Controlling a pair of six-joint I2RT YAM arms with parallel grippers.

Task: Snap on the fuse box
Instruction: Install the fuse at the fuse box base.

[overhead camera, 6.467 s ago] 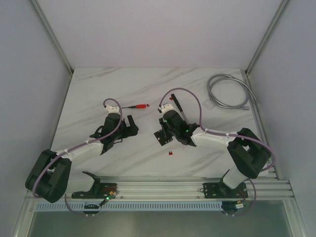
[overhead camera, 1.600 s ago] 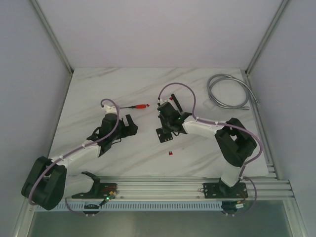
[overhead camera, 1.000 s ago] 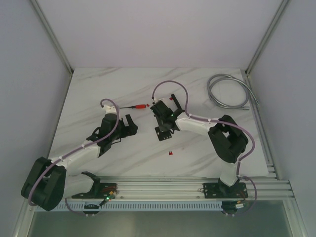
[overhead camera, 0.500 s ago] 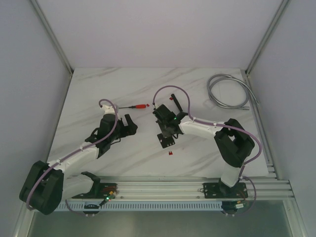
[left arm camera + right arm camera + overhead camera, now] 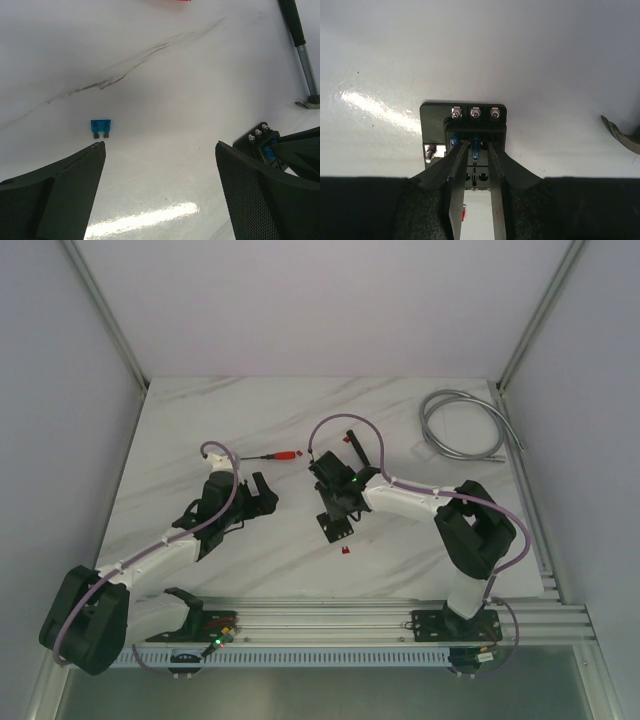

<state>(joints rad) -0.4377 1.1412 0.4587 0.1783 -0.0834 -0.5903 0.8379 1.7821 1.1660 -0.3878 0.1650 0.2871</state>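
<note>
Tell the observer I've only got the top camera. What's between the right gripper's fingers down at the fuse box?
Observer: In the right wrist view, the right gripper is slightly parted around a blue fuse seated in the fuse box.
Operator: Any other fuses seated?
Observer: Yes, a second blue fuse sits in the slot just left of it in that view.
Operator: Anything near the left gripper?
Observer: In the left wrist view, a loose blue fuse lies flat on the table, just ahead of the wide-open left gripper.
</note>
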